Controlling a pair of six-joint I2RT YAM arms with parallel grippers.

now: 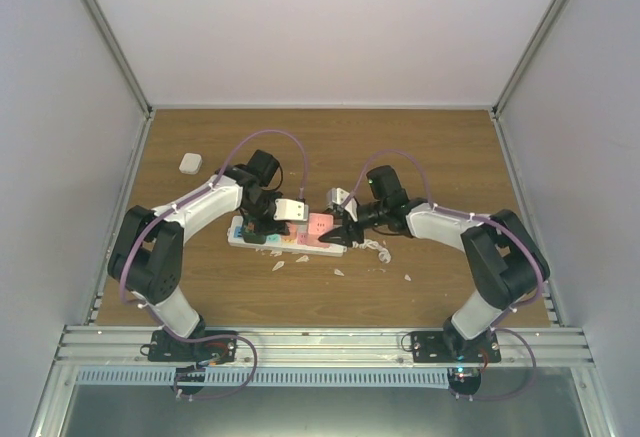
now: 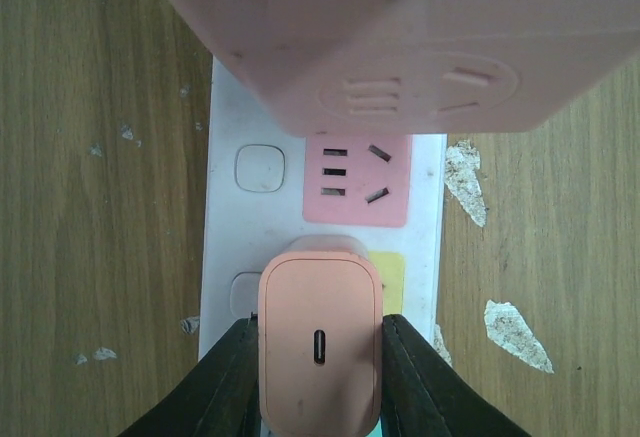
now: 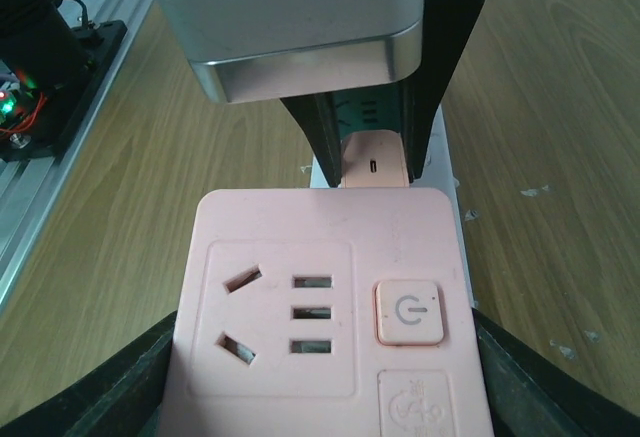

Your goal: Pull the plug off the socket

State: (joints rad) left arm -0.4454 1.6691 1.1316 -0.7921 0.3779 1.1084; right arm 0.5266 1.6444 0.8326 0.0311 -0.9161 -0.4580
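Observation:
The socket, a long white power strip (image 1: 290, 240) with coloured squares, lies mid-table; it also shows in the left wrist view (image 2: 225, 227). A small pink charger plug (image 2: 320, 307) stands on it by the yellow square (image 2: 392, 279), and shows in the right wrist view (image 3: 375, 155). My left gripper (image 2: 320, 335) is shut on this plug, fingers (image 2: 225, 382) pressed to its sides. My right gripper (image 3: 320, 357) is shut on a pink adapter block (image 3: 320, 287) with an outlet and a power button, over the strip's right end (image 1: 320, 225). I cannot tell whether the block is seated.
A small white object (image 1: 190, 163) lies at the back left. White paper scraps (image 1: 378, 249) are scattered by the strip's right end, also in the left wrist view (image 2: 515, 335). Enclosure walls and rails ring the wooden table (image 1: 440, 157).

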